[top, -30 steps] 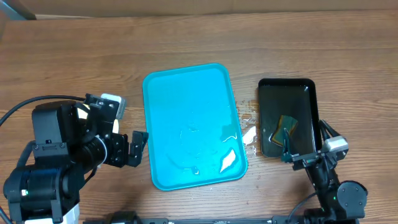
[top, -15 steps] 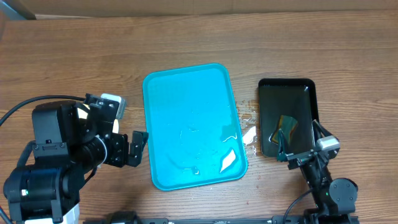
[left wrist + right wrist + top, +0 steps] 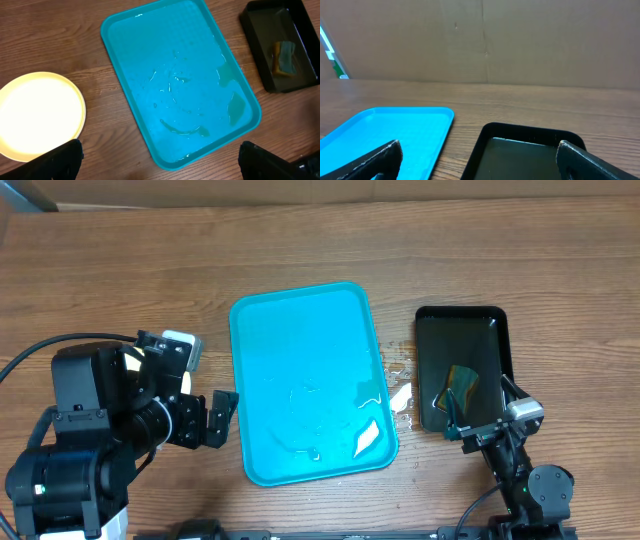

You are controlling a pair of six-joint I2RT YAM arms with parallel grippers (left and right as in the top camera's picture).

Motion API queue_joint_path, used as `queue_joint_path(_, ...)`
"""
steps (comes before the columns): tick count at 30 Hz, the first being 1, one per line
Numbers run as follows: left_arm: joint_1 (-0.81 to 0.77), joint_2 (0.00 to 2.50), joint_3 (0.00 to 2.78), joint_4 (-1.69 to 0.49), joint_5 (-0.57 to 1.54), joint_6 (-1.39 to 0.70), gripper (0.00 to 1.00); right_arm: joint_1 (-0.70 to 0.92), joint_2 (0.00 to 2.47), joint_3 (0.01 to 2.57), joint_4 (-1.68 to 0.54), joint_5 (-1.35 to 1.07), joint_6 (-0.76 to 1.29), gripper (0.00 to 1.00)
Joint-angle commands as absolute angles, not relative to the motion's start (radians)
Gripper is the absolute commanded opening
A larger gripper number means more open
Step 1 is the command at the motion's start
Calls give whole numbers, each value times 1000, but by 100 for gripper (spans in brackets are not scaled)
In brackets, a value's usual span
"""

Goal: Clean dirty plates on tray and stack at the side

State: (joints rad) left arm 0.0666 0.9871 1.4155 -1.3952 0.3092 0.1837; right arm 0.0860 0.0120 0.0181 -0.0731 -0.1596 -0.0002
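Item: round pale cream-white plate, seen in left wrist view and partly in overhead view. Lies flat on brown wooden table, just left of large turquoise-blue rectangular plastic tray, off it. Tray: no plates, wet film only. More plates beneath: can't tell. Handling, est.: stiff, light-ish, prob. wet and slick, maybe chippable; take at rim. Left gripper: fingers spread wide, nothing held. Right gripper: likewise spread, empty, at near end of narrow black tray w/ yellow-green sponge.
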Motion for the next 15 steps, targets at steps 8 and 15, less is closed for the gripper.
queue_joint_path(8, 63, 936, 1413, -1354, 287, 213, 100, 91, 6, 8, -68, -157, -1, 100)
queue_joint_path(15, 59, 737, 1159, -962, 350, 129, 100, 91, 6, 8, -68, -157, -1, 100)
